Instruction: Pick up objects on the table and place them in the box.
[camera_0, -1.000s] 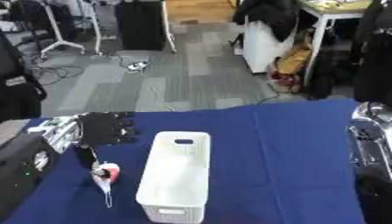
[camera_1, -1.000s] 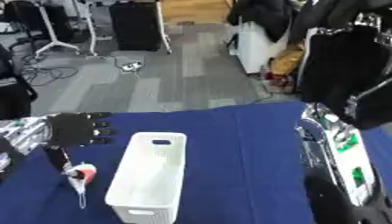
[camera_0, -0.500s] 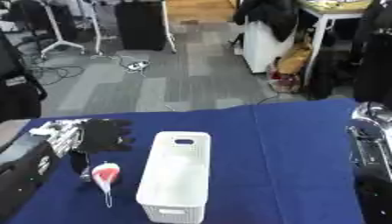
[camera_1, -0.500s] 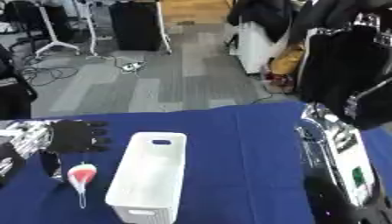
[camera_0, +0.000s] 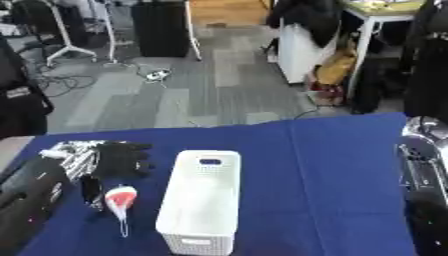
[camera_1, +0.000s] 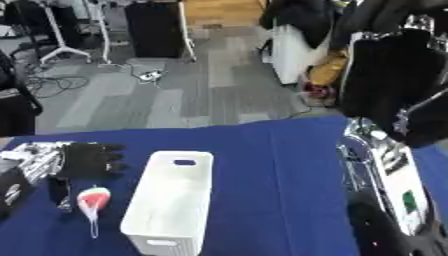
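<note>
Here, operator, is your scene, taken line by line.

Writing: you have no brand or label that can be read; a green patch and pale marks show on the right arm (camera_1: 398, 192), too small to make out.

Left hand: your left hand (camera_0: 118, 159) hovers at about 9 o'clock above the blue table (camera_0: 324, 170), palm down, its black fingers spread and nearly straight, pointing toward 3 o'clock. It is wide open and holds nothing. Its fingertips stop just short of the box wall.

Left arm: the silver wrist and black forearm (camera_0: 31, 192) run back from the hand toward 8 o'clock and leave the view at the lower left corner.

Right hand: you see it raised at about 2 o'clock in the right eye view (camera_1: 394, 80), a black mass held above the table edge. Whether its fingers are open or curled, you cannot tell.

Box: the white box (camera_0: 203, 200) stands upright at about 6 o'clock, long and narrow, its open top toward you, with a handle slot in its far end wall. Nothing can be seen inside it.

Object: the red-and-white object (camera_0: 121, 197) lies on the cloth at about 8 o'clock, just left of the box and just below the left hand's fingers, with a thin pale tail running toward 6 o'clock. Beside it, on its left, the left hand's dark thumb is held above the cloth.
</note>
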